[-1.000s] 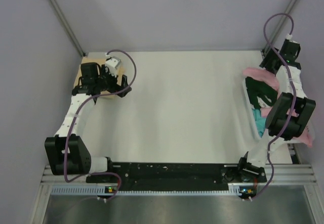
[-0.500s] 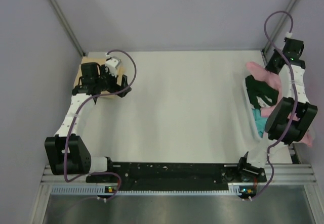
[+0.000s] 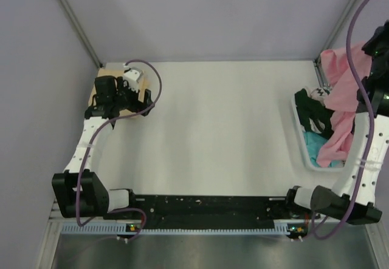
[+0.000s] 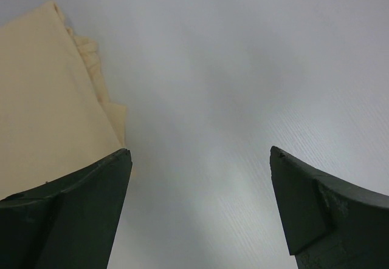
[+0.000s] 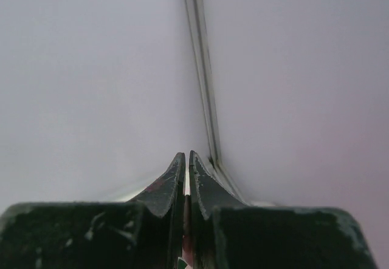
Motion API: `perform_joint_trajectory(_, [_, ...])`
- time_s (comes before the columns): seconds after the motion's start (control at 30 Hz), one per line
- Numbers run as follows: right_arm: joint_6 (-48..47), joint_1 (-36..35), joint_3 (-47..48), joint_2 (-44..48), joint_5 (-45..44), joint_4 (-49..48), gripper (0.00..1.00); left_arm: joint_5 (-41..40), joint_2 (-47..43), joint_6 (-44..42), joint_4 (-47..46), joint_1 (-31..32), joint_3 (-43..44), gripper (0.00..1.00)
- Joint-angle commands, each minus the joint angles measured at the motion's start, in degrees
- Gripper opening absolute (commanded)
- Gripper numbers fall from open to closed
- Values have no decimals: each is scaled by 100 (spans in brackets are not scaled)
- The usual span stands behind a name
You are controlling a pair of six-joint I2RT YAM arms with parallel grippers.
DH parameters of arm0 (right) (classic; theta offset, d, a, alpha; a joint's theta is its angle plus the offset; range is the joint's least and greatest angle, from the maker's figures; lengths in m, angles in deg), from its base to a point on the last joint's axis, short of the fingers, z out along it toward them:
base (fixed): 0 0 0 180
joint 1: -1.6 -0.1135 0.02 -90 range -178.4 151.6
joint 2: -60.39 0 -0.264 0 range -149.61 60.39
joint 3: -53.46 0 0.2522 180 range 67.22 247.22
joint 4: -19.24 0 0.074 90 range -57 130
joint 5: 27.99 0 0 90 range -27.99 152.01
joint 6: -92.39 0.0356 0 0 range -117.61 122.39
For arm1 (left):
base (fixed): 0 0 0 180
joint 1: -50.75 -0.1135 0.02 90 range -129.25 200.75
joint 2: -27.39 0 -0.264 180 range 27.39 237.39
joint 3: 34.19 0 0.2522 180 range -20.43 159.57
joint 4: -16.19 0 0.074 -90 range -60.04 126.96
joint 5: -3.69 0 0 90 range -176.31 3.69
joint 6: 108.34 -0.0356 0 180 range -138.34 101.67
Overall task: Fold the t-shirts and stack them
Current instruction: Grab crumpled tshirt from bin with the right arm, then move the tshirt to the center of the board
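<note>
Right gripper [image 5: 185, 157] clamped on pink t-shirt [image 3: 343, 78], upper right; lift it clear of the bin [image 3: 301, 144] before swinging centre. Left gripper [image 4: 199, 152] gapes wide.

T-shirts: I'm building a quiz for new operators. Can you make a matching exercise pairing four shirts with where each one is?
Shirts
1. pink shirt
2. tan shirt
3. teal shirt
4. green shirt

Places
A. in the bin, white print showing
B. hanging from the shut right gripper
C. flat at the table's far left, by the open left gripper
D. at the bin's near end

Pairs: 1-B, 2-C, 3-D, 4-A
</note>
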Motion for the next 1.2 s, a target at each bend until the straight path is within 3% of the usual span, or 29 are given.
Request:
perform_joint_trajectory(0.0, [283,1,650,737,921,-1070,0,-630,-451,168,-644,24,-78,99])
perform_joint_trajectory(0.2, [1582,-69,1264,791,3190,-1924,0,-2212,-504,370,-908,6,150,99])
perform_joint_trajectory(0.3, [3136,-227,1449,537,4315,-3063,0,-2529,-557,317,-996,6,203,99])
perform_joint_trajectory(0.37, [3737,-752,1755,291,4669,-3471,0,-2600,-557,326,-1031,-2,238,99])
perform_joint_trajectory(0.47, [3668,-1825,2336,-35,4819,-3420,0,-2504,-531,378,-944,-2,344,99])
perform_joint_trajectory(0.6, [3888,-2626,2426,-185,4784,-3770,0,-2345,-522,405,-803,-2,510,99])
perform_joint_trajectory(0.7, [3862,-2838,1988,-168,4653,-3815,0,-2249,-461,370,-601,-11,704,99])
perform_joint_trajectory(0.87, [3020,-2864,293,183,3627,-2887,0,-1503,-189,229,84,-11,1160,99])
perform_joint_trajectory(1.03, [1938,-2856,-1710,360,1737,-1479,0,-659,84,-148,629,94,1337,99])
perform_joint_trajectory(1.17, [1840,-2715,-2916,-271,1445,-1126,0,-526,260,-754,1112,901,1320,92])
